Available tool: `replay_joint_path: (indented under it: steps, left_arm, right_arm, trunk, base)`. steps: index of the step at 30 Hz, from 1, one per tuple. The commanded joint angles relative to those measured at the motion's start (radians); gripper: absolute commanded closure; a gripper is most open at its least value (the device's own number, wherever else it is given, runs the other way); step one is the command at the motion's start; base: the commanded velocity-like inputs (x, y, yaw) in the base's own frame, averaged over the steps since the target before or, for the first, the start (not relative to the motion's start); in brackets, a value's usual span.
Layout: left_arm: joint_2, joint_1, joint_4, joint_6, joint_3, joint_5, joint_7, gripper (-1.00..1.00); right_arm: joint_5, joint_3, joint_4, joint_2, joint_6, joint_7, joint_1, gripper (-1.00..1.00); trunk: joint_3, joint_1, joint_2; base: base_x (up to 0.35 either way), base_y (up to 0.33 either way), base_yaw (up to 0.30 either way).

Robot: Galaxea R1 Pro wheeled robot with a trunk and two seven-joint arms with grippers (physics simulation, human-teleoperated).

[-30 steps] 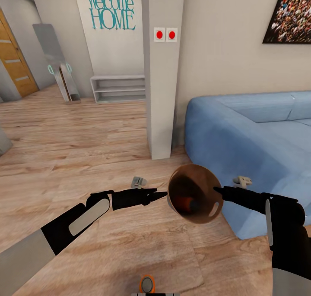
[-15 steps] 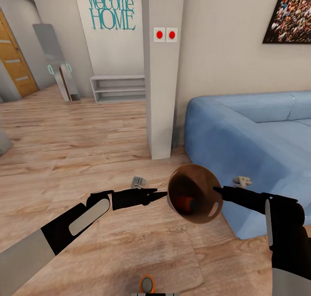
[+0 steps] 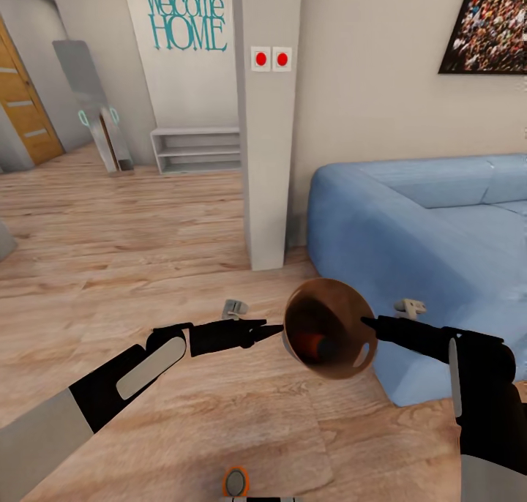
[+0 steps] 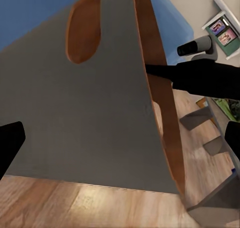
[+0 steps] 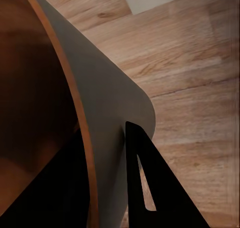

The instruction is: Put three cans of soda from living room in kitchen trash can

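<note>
- The living room held a light-blue sofa (image 3: 432, 216) against the far wall, a white pillar (image 3: 267, 121) just beside its near arm, and pale wood floor (image 3: 132, 231) running back to a low shelf (image 3: 196, 149) under teal "Welcome HOME" lettering (image 3: 187, 17).
- The step in hand looked like carrying: the tash can (image 3: 329, 328) hung in the air between both arms, off the floor, in front of the sofa's near corner, its mouth tipped toward the head camera.
- Something orange, likely a can of soda (image 3: 315, 343), lay low inside the bin; I could not count the others.
- The right arm reached inward, and the right gripper (image 5: 107, 183) pinched the bin's rim, one finger inside the wall and one outside.
- The left gripper (image 3: 267, 331) pointed at the bin's outer wall with its fingers spread; contact was unclear.
- Next, judging by the task, the base needs to drive to the kitchen with the bin kept level.
</note>
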Motion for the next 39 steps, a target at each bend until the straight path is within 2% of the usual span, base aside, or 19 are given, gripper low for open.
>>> replay_joint_path:
  steps: [1, 5, 19, 39]
  left_arm:
    - [0.000, 0.000, 0.000, 0.000, 0.000, 0.000, 0.000, -1.00]
    - [0.000, 0.001, 0.000, -0.002, 0.001, 0.001, 0.001, -1.00]
    - [0.000, 0.000, 0.000, -0.002, 0.001, 0.001, 0.002, -1.00]
    - [-0.001, 0.000, 0.000, -0.001, 0.000, -0.001, 0.009, -1.00]
  right_arm:
    - [-0.033, 0.000, -0.001, 0.000, 0.013, 0.004, 0.000, 1.00]
    - [-0.033, 0.000, -0.001, 0.000, 0.013, 0.004, 0.000, 1.00]
    - [-0.033, 0.000, -0.001, 0.000, 0.013, 0.004, 0.000, 1.00]
    - [-0.033, 0.000, -0.001, -0.001, 0.013, 0.004, 0.000, 1.00]
  trunk:
    - [0.000, 0.000, 0.000]
    - [0.000, 0.000, 0.000]
    - [0.000, 0.000, 0.000]
    - [0.000, 0.000, 0.000]
  base:
    - [0.000, -0.328, 0.000]
    - [0.000, -0.272, 0.000]
    - [0.000, -0.107, 0.000]
    - [0.000, -0.006, 0.000]
